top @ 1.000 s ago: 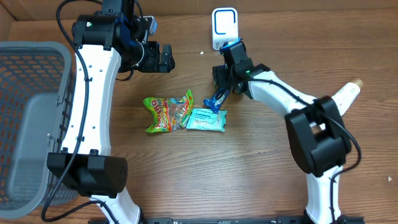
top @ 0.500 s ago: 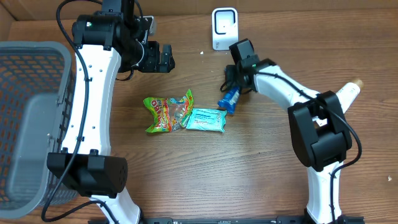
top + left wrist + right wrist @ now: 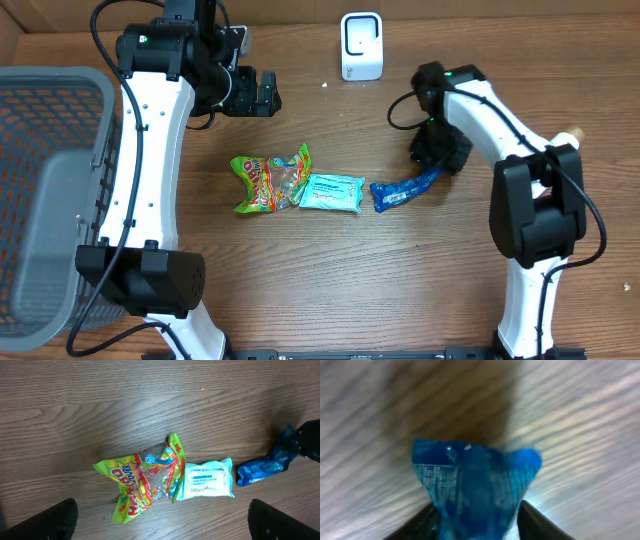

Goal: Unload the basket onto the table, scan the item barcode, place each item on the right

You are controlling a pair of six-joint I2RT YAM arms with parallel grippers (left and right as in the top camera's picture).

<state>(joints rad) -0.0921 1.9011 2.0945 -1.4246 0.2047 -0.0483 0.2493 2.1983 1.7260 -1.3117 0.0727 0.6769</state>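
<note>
Right gripper (image 3: 437, 155) has swung off the scanner (image 3: 361, 45), which now stands well apart from its jaws. It has carried the blue packet (image 3: 472, 485) down beside the wipes pack (image 3: 332, 192), with the jaws opening around the packet's tail end and its body trailing out ahead of them, low over the bench (image 3: 300, 290). Left gripper (image 3: 268, 93) unchanged: jaws wide, empty, well apart from the packet. Judgement: the pass at the scanner looks finished or abandoned; whether the barcode registered cannot be told.
</note>
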